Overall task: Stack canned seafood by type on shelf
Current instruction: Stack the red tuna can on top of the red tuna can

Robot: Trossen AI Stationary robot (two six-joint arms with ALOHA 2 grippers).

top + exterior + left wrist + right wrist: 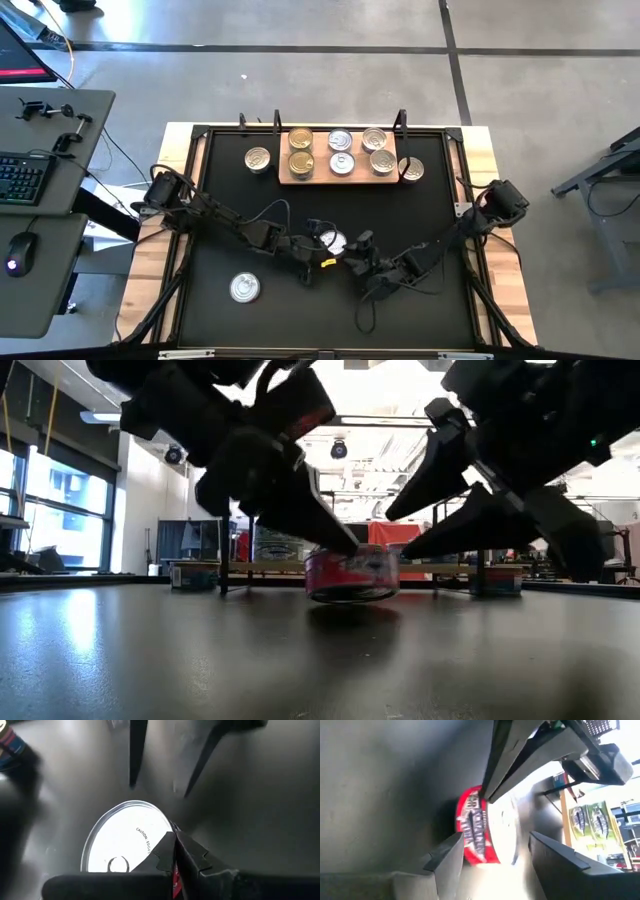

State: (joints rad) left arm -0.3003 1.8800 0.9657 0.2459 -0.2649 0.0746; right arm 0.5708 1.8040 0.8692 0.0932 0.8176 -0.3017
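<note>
Working both arms over one red-labelled, silver-lidded tin (333, 241) at mid-counter, I see the left gripper (306, 262) with a finger on the tin's rim, though I can't tell if its fingers actually pinch it. The right gripper (362, 252) straddles the same tin, fingers wide. The shelf (338, 179) sits well apart at the counter's far edge, carrying six tins; three others lie loose. My worry: both sets of fingers colliding, or the tin skidding sideways if one closes off-centre.
</note>
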